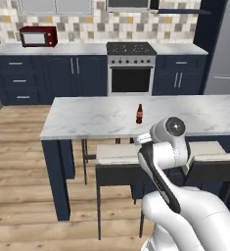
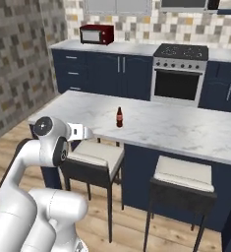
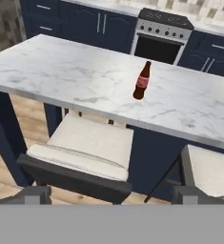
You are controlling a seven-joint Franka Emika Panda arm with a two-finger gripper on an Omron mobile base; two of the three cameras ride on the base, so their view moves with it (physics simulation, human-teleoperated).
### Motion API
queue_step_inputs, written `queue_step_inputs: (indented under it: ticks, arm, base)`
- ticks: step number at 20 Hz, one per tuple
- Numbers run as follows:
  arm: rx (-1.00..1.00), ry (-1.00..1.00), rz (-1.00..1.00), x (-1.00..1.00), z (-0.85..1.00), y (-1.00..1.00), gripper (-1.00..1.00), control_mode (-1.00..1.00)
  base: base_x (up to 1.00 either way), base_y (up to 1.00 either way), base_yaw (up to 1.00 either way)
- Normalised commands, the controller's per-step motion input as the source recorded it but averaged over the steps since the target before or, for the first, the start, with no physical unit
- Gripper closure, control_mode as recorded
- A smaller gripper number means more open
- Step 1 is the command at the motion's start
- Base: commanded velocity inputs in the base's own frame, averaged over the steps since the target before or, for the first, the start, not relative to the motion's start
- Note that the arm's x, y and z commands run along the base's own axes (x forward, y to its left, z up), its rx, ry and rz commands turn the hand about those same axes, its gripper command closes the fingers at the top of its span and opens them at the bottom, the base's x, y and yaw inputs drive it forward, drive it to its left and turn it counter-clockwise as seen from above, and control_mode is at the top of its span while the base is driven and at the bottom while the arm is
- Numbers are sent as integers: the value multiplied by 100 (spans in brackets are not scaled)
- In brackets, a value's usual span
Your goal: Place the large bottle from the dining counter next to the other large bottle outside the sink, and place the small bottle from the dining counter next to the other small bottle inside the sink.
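The small bottle (image 3: 142,81) was seen upright on the worktop (image 3: 61,71), well ahead of the wide-open, empty pincer (image 3: 111,193).

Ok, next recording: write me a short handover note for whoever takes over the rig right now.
Gripper: open, holding nothing, above the stools short of the dining counter.
One bottle stands upright on that counter: dark with a red label, apparently the small bottle. The sink is outside these views.
Done: nothing that can be confirmed here.
Left: grasp this bottle and carry it to its partner at the sink; check the other bottle's status.
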Motion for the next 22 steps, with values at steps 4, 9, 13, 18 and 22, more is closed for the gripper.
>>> queue_step_inputs:
  ticks: [4, 9, 13, 18, 22]
  arm:
    - [0, 0, 0, 0, 0, 0, -100, 100]
    - [0, 0, 0, 0, 0, 0, -100, 100]
    - [0, 0, 0, 0, 0, 0, -100, 100]
    - [0, 0, 0, 0, 0, 0, -100, 100]
    - [0, 0, 0, 0, 0, 0, -100, 100]
  base:
    - [44, 19, -22]
    - [52, 8, -17]
    - [41, 11, -13]
    - [14, 0, 0]
    - [20, 0, 0]
